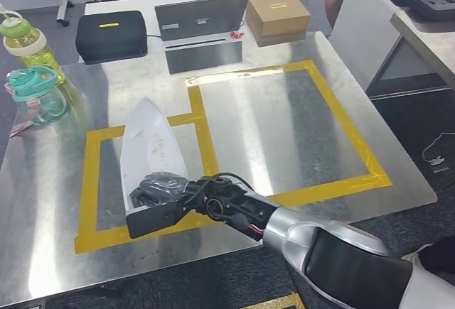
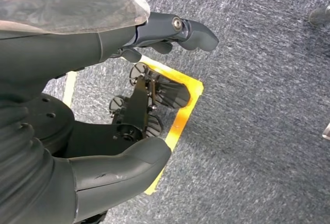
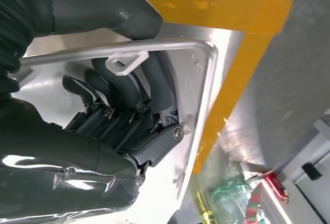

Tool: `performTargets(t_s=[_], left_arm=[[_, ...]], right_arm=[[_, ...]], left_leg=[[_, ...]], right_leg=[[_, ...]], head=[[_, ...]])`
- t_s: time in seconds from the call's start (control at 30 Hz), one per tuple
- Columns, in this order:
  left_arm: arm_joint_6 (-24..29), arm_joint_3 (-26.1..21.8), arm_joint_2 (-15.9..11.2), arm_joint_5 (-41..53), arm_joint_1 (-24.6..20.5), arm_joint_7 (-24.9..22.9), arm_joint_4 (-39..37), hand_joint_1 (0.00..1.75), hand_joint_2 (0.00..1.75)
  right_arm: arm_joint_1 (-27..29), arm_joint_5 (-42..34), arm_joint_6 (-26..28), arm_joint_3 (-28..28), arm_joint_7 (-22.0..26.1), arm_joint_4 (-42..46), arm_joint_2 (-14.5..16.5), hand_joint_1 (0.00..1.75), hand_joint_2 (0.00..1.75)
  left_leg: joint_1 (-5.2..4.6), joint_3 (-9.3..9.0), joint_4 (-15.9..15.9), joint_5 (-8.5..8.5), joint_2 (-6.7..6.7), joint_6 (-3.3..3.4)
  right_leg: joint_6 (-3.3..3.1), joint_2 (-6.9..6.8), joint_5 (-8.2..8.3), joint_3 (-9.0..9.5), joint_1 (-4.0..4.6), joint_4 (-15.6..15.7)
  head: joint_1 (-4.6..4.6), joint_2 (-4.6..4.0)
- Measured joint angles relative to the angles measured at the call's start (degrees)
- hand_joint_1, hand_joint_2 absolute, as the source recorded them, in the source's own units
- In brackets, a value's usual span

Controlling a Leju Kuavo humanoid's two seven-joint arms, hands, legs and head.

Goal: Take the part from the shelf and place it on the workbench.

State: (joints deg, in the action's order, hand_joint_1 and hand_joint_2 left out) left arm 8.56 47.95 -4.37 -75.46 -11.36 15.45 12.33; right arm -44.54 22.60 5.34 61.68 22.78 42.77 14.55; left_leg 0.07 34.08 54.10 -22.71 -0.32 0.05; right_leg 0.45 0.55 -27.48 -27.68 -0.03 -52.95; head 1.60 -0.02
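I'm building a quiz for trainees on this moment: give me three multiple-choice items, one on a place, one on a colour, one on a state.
1. Where is the white part?
A. Over the smaller taped rectangle
B. On the cardboard box
C. Beside the bottles

2. What colour is the tape on the workbench?
A. Blue
B. Yellow
C. Red

3. What is the right hand doing?
A. Hanging open
B. Pressing the laptop
C. Holding the white part

Answers:
1 A, the head view shows it over the smaller, left-hand taped outline.
2 B, the strips are yellow.
3 C, the right wrist view shows its fingers wrapped around the part's edge.
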Motion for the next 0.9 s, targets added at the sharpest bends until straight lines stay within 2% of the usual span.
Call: performTargets(t_s=[0.37,0.7,0.8,0.9], left_arm=[[-0.1,0.0,0.0,0.2,0.0,0.4,0.0,0.0,1.75],[-1.4,0.4,0.1,1.3,0.0,4.5,0.0,0.0,1.75],[0.3,0.5,0.1,2.0,0.0,6.3,0.0,0.0,1.75],[4.3,0.8,0.1,3.0,-0.1,8.5,0.0,0.0,1.75]], right_arm=[[-0.1,-0.2,0.1,0.0,0.9,0.1,1.8,1.66,1.75],[-0.1,-0.8,0.1,0.0,1.5,0.1,2.2,1.66,1.75],[-0.2,-1.1,0.1,0.0,1.6,0.0,2.2,1.66,1.75],[-0.2,-1.3,0.1,0.0,1.7,0.0,2.2,1.66,1.75]], left_leg=[[0.0,0.0,0.0,0.0,0.0,0.0],[0.0,0.0,0.0,0.0,-0.01,0.0],[0.0,0.0,0.0,0.0,-0.01,0.0],[0.0,0.0,0.0,0.0,-0.01,0.0]], right_leg=[[0.0,0.0,0.0,0.0,0.0,0.0],[0.0,-0.01,0.0,0.01,0.0,0.0],[0.0,-0.01,0.0,0.01,0.0,0.0],[0.0,0.0,0.0,0.01,0.0,0.0]], head=[[-0.01,0.0],[0.0,0.0],[0.0,0.0],[0.0,0.0]])
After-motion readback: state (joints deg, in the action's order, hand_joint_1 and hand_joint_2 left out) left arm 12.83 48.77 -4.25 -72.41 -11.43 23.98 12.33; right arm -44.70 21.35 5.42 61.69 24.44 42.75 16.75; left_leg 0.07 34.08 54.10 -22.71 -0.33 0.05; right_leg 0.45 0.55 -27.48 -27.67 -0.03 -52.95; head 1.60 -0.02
